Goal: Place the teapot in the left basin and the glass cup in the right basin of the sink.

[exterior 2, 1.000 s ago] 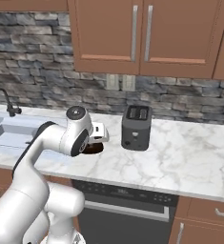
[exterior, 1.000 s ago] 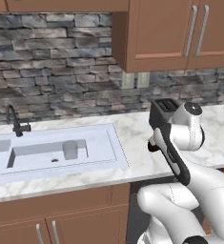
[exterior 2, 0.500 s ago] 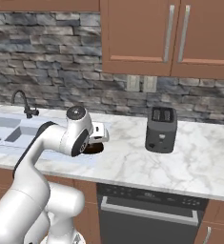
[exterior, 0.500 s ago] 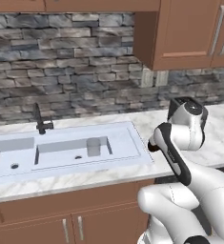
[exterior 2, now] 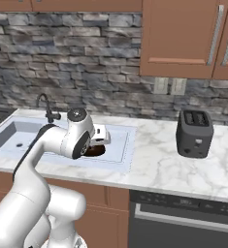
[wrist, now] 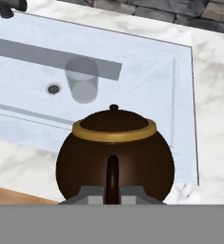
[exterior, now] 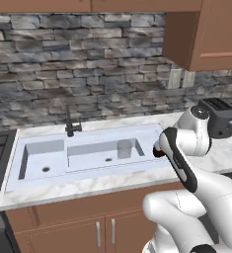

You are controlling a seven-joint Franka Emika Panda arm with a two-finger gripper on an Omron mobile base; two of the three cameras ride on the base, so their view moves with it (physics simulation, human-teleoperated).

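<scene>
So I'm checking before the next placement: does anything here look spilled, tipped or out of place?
Nothing stands out. The glass cup stands upright in the right basin, and the teapot hangs upright in the hand, its lid on. No spill shows on the sink.

A home kitchen, rendered rather than real. A white marble counter [exterior 2: 159,169] holds a pale double sink [exterior: 83,155] with a dark curved faucet [exterior: 70,123]. Behind it runs a grey stone backsplash [exterior: 88,64], with brown wood cabinets [exterior 2: 188,38] above and below. A black toaster [exterior 2: 195,133] stands on the counter, and what looks like a dishwasher [exterior 2: 183,218] sits under it.
</scene>
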